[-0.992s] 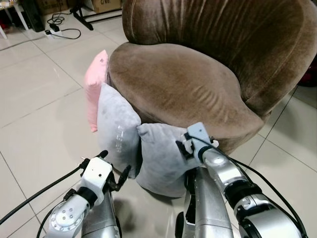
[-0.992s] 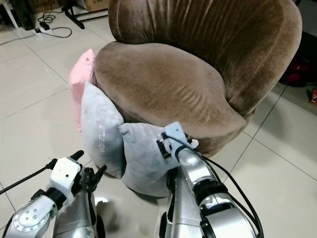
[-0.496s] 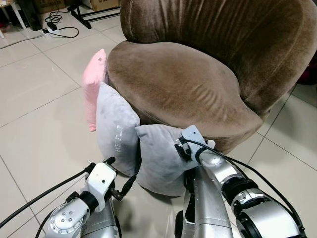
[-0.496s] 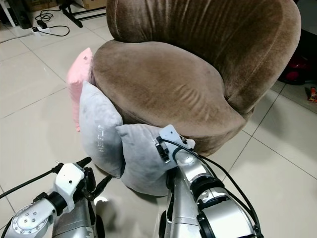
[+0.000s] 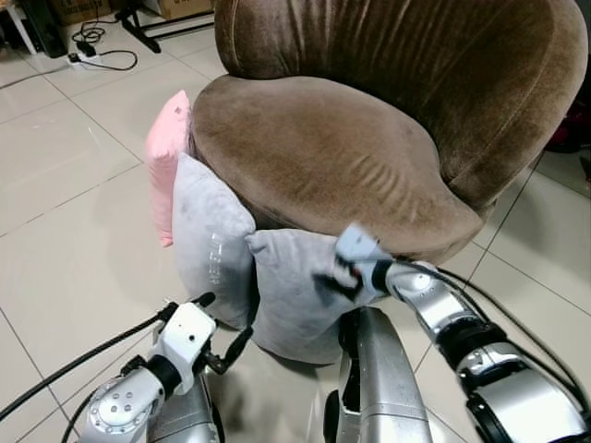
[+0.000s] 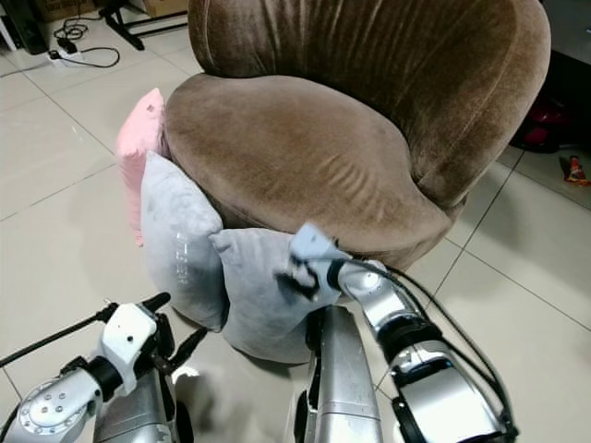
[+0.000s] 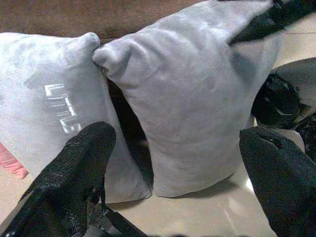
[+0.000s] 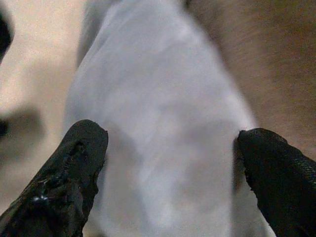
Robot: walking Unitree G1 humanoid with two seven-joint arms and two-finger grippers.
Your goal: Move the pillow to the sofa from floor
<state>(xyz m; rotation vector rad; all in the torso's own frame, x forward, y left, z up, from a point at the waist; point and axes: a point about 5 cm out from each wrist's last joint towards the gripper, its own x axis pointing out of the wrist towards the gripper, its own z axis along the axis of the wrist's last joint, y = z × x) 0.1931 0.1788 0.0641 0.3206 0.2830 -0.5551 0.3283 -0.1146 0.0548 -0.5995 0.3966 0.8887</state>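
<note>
Since half a second ago the right gripper [image 8: 163, 173] has mainly turned, almost in place, at the top of the near grey pillow [image 5: 295, 295], blurred with motion, while the left gripper [image 7: 177, 182] has hardly moved. The right fingers [image 8: 79, 163] are spread wide astride the pillow's top edge, gripping nothing yet (the pillow stands on the floor [image 5: 65, 240] against the sofa [image 5: 351, 157], beside a second grey pillow [image 5: 208, 245] and a pink one [image 5: 164, 157]). The left gripper, fingers wide apart and empty, hovers low, in front of and near the grey pillows, both silver arms reaching forward.

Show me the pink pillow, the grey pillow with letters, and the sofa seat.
pink pillow [image 5: 164, 166], left eye view, its side face.
grey pillow with letters [image 5: 208, 240], left eye view, its front face.
sofa seat [image 5: 332, 157], left eye view, cushion top.
</note>
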